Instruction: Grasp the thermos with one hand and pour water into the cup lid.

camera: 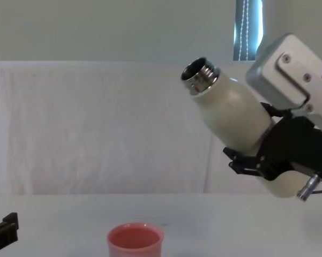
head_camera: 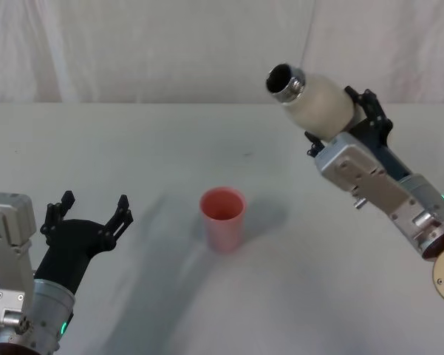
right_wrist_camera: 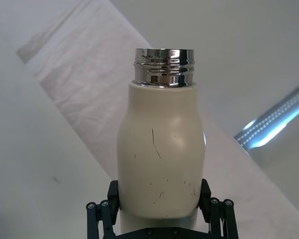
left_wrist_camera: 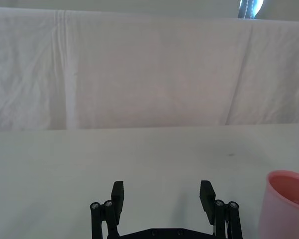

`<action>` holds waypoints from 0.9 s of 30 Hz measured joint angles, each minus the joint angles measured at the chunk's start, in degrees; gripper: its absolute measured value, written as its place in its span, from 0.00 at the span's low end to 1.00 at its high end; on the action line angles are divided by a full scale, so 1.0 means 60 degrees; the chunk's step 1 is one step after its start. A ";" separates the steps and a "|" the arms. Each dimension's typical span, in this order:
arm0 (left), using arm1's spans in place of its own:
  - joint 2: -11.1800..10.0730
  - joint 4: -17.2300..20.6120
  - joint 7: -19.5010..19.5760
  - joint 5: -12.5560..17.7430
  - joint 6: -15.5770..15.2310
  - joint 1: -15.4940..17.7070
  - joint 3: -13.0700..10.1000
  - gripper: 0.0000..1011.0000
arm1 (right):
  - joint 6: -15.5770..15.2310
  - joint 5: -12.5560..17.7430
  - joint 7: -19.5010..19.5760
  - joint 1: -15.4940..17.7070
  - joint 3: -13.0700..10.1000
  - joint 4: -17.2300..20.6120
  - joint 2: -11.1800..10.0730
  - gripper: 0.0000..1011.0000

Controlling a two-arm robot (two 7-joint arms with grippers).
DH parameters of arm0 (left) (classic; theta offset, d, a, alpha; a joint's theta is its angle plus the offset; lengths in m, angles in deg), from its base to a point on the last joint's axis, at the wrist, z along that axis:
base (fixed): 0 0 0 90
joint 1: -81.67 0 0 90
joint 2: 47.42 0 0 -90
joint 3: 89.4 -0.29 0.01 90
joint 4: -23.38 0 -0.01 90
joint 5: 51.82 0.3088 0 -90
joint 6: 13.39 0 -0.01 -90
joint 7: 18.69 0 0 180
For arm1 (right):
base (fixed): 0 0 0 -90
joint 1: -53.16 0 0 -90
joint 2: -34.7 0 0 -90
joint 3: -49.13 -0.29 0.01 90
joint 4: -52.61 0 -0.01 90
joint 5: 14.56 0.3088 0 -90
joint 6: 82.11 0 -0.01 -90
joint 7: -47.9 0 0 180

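The right gripper point(head_camera: 338, 126) was clenched around the lower body of the tall cream-white matte thermos point(head_camera: 319, 102), held aloft and tilted, its shiny steel neck pointing toward 10 o'clock. The small salmon-pink cup lid point(head_camera: 223, 217) stood upright on the white table point(head_camera: 155, 148), well apart at 7 o'clock from the neck. A good pour would likely require bringing the mouth above the rim before tipping further. The left gripper point(head_camera: 89, 214), fingers spread and empty, rested at 9 o'clock of the cup lid; nothing stood between.
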 joint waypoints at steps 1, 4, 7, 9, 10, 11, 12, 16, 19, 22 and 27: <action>0.0000 0.0000 0.0000 0.0000 0.0000 0.0000 0.0000 0.99 | 0.0006 0.0049 0.0012 0.0019 -0.0037 0.0004 0.0021 0.95; 0.0000 0.0000 0.0000 0.0000 0.0000 0.0000 0.0000 0.99 | 0.0034 0.0273 0.0051 0.0101 -0.0200 0.0033 0.0126 0.95; 0.0000 0.0000 0.0000 0.0000 0.0000 0.0000 0.0000 0.99 | 0.0067 0.0491 0.0106 0.0183 -0.0352 0.0057 0.0242 0.95; 0.0000 0.0000 0.0000 0.0000 0.0000 0.0000 0.0000 0.99 | 0.0082 0.0628 0.0129 0.0235 -0.0444 0.0075 0.0317 0.95; 0.0000 0.0000 0.0000 0.0000 0.0000 0.0001 0.0000 0.99 | 0.0089 0.0767 0.0161 0.0290 -0.0536 0.0090 0.0397 0.95; 0.0000 0.0000 0.0000 0.0000 0.0000 0.0000 0.0000 0.99 | 0.0092 0.0817 0.0171 0.0313 -0.0572 0.0099 0.0431 0.95; 0.0000 0.0000 0.0000 0.0000 0.0000 0.0000 0.0000 0.99 | 0.0100 0.0940 0.0195 0.0363 -0.0649 0.0114 0.0506 0.95; 0.0000 0.0000 0.0000 0.0000 0.0000 0.0000 0.0000 0.99 | 0.0137 0.1246 0.0266 0.0474 -0.0849 0.0133 0.0697 0.95; 0.0000 0.0000 0.0000 0.0000 0.0000 0.0000 0.0000 0.99 | 0.0160 0.1405 0.0286 0.0527 -0.0938 0.0144 0.0790 0.95; 0.0001 0.0000 0.0000 0.0000 0.0000 0.0000 0.0000 0.99 | 0.0192 0.1581 0.0321 0.0585 -0.1044 0.0149 0.0910 0.95; 0.0000 0.0000 0.0000 0.0000 0.0000 0.0000 0.0000 0.99 | 0.0353 0.1779 0.0431 0.0682 -0.1192 0.0134 0.1078 0.95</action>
